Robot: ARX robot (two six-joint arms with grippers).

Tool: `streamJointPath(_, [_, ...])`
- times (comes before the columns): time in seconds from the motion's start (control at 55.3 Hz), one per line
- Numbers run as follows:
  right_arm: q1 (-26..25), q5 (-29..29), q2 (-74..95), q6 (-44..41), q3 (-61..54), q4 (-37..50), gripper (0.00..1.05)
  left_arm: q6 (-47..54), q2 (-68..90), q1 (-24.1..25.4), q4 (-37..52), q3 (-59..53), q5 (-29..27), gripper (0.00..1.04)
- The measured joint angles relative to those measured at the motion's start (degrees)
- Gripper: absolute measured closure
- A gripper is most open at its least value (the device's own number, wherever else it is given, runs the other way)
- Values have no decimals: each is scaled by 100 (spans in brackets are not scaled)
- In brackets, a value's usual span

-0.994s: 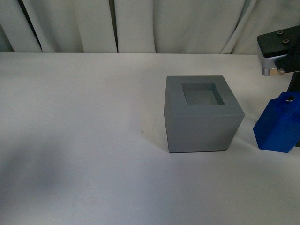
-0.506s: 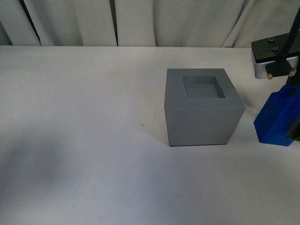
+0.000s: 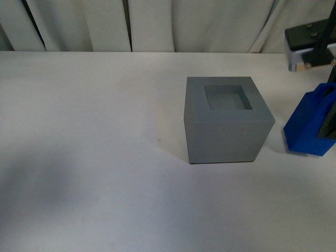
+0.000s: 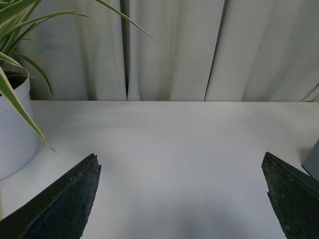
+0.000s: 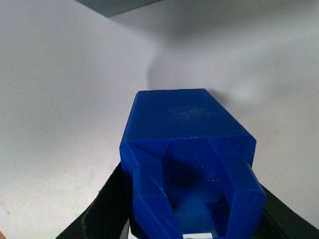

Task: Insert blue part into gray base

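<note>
The gray base (image 3: 227, 122) stands on the white table right of centre, its square recess (image 3: 227, 97) facing up and empty. My right gripper (image 3: 326, 113) is shut on the blue part (image 3: 310, 126), holding it at the right edge of the front view, to the right of the base and apart from it. In the right wrist view the blue part (image 5: 187, 149) fills the space between the dark fingers (image 5: 107, 209), above the table. A corner of the gray base (image 5: 119, 5) shows beyond it. My left gripper (image 4: 182, 199) is open and empty over bare table.
A white pot (image 4: 15, 129) with a green plant (image 4: 20, 30) stands on the table by the left gripper. White curtains (image 3: 157, 26) hang behind the table's far edge. A gray edge of the base (image 4: 313, 162) shows in the left wrist view.
My right gripper has lifted a little with the blue part. The gray base has not moved.
</note>
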Motion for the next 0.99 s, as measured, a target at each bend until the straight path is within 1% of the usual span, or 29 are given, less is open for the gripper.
streamJointPath(0.253, [85,-201,-264,-7,688,-520,58,2,0,0,2,0,0,6])
streamJointPath(0.398, [280,-389,-306,0,1143,-824,58,2,0,0,0,0,2,6])
streamJointPath(0.47, [466,-457,-306,4,1344,-929,58,2,0,0,0,0,0,6])
streamJointPath(0.741, [1034,-490,-184,111,1521,-949,58,2,0,0,0,0,0,6])
streamJointPath(0.994, [1239,-463,79,157,1585,-918,58,0,0,0,0,0,0,6])
